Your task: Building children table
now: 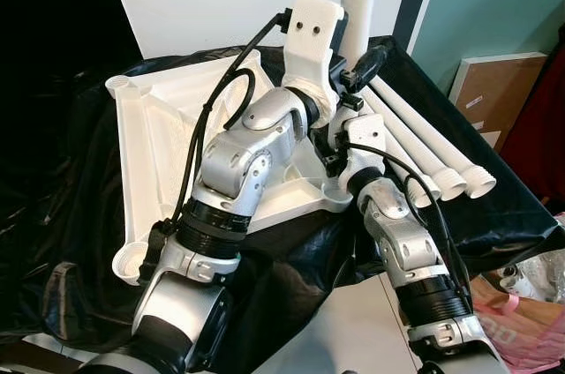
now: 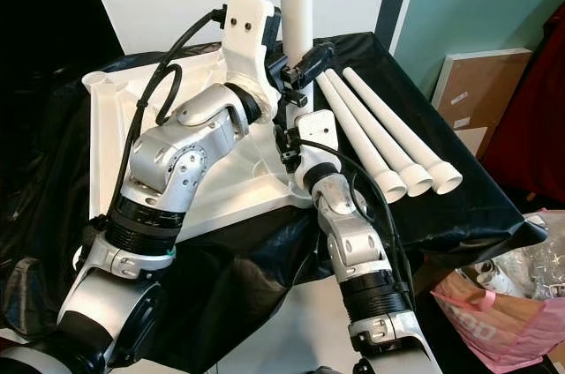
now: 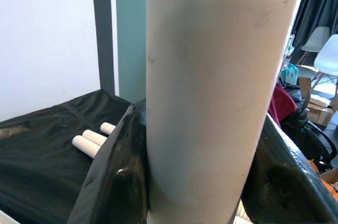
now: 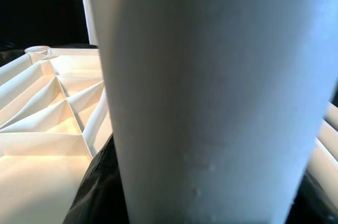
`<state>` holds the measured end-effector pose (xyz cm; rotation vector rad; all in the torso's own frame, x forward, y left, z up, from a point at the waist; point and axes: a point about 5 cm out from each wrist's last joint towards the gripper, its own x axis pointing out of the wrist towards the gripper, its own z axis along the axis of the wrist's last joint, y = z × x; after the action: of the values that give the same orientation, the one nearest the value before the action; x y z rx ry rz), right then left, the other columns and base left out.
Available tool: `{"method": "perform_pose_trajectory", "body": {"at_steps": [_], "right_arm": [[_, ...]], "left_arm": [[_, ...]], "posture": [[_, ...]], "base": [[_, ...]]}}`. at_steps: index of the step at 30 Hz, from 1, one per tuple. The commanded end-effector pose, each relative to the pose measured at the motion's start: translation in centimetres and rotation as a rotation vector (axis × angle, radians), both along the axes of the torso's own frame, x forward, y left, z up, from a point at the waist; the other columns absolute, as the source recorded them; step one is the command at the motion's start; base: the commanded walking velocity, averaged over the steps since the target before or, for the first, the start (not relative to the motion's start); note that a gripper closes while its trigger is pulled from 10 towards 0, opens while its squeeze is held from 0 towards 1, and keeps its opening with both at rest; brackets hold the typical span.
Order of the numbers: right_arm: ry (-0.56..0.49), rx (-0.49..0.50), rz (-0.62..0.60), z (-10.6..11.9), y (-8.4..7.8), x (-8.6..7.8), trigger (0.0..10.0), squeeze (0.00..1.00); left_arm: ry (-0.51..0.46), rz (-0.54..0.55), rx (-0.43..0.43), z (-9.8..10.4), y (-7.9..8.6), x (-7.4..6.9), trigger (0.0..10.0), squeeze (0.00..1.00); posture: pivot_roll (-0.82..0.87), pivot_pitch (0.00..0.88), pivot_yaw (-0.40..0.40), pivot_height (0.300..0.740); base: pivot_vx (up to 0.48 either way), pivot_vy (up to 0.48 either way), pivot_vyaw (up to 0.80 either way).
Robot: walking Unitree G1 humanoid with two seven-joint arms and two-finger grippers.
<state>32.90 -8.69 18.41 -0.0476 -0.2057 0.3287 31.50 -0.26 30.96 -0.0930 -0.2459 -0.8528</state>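
Both silver arms reach forward from the bottom of the head views and meet at one upright white table leg [image 2: 295,3]. Left gripper [image 3: 185,182] pinches that leg higher up; its black fingers [image 3: 113,176] press either side of the tube in the left wrist view. Right gripper [image 4: 195,203] sits lower on the same leg, dark finger edges flanking the tube, so apparently clamped on it as well, though the contact is barely visible. Leg stands vertical at the near right corner of the overturned white tabletop [image 1: 141,140], ribbed underside up, presumably so the corner sockets face upward to receive legs. Two grips on one leg likely serve to keep it plumb while it seats or is screwed in. Empty socket [image 1: 123,84] at the far left corner. Three spare legs [image 2: 388,149] lie side by side on the black plastic sheet [image 1: 494,215], just right of the tabletop, within reach for later corners. Pink bag [image 2: 494,321] on the floor at right.
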Motion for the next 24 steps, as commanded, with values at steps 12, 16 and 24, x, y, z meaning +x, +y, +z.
{"method": "perform_pose_trajectory", "body": {"at_steps": [12,16,24], "right_arm": [[-0.018,0.023,0.025,0.65,0.78,-0.37,10.0,0.00],[-0.017,0.021,0.026,0.61,0.73,-0.43,10.0,0.00],[-0.009,0.017,0.007,0.34,0.22,-0.34,10.0,0.00]], "left_arm": [[-0.021,-0.114,-0.019,0.70,-1.68,-1.70,10.0,0.00],[-0.012,-0.112,-0.026,0.59,-1.56,-1.67,10.0,1.00],[-0.014,-0.093,-0.013,0.24,-0.96,-1.41,10.0,1.00]], "posture": [[0.00,0.043,-0.012,0.740],[0.00,0.045,-0.014,0.740],[-0.01,0.046,-0.011,0.740]], "base": [[0.000,0.000,0.00],[0.000,0.000,0.00],[0.000,0.000,0.00]]}}
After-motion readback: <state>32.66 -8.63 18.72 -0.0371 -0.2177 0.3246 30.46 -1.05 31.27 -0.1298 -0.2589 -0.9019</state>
